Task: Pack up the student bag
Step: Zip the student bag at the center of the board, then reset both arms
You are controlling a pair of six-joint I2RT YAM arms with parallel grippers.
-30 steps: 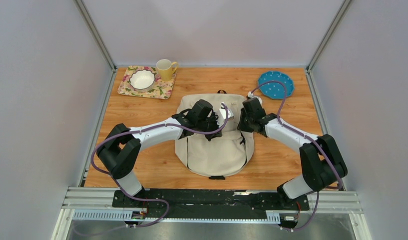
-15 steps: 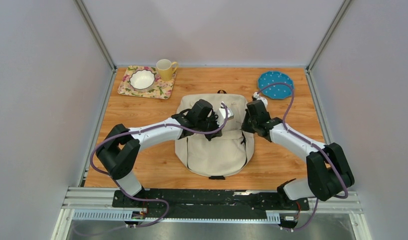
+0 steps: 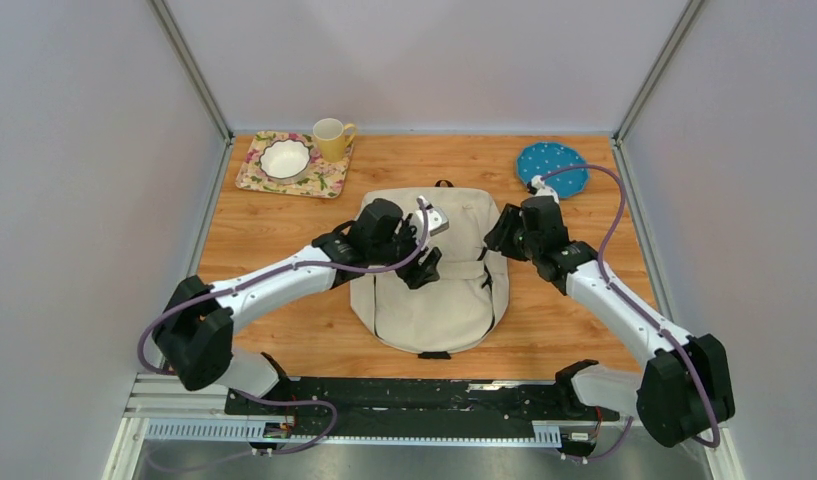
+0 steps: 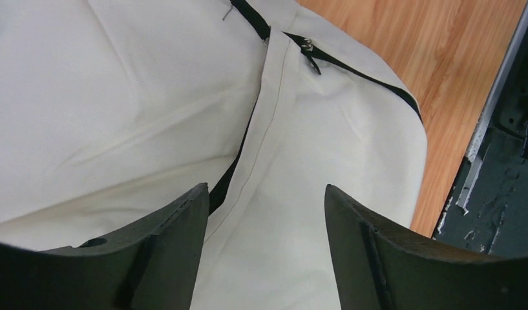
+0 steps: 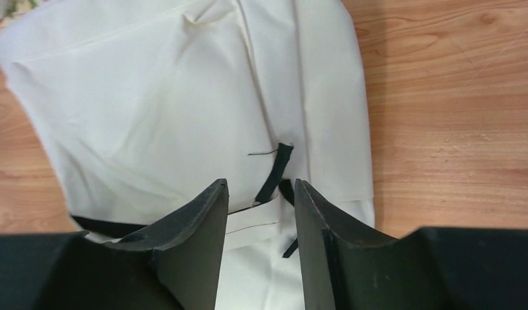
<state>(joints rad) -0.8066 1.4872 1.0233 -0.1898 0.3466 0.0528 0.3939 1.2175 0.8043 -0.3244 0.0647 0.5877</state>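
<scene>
Bag (image 3: 434, 300) flat at centre of table (image 3: 319, 345). Left gripper (image 4: 264, 194) above it, fingers wide apart; right gripper (image 5: 260, 187) above its right side, fingers narrowly apart. Far left: tray (image 3: 250, 174) bearing bowl (image 3: 285, 157), mug (image 3: 331, 138).

You can read no text, brand, number or sign in any of these views. The student bag (image 3: 431, 290) shows you only plain cream fabric and black straps, with no label on it that can be read. The mat (image 3: 324, 181) has a flower pattern and the blue plate (image 3: 551, 168) has white dots, but these are decoration and not writing.
</scene>
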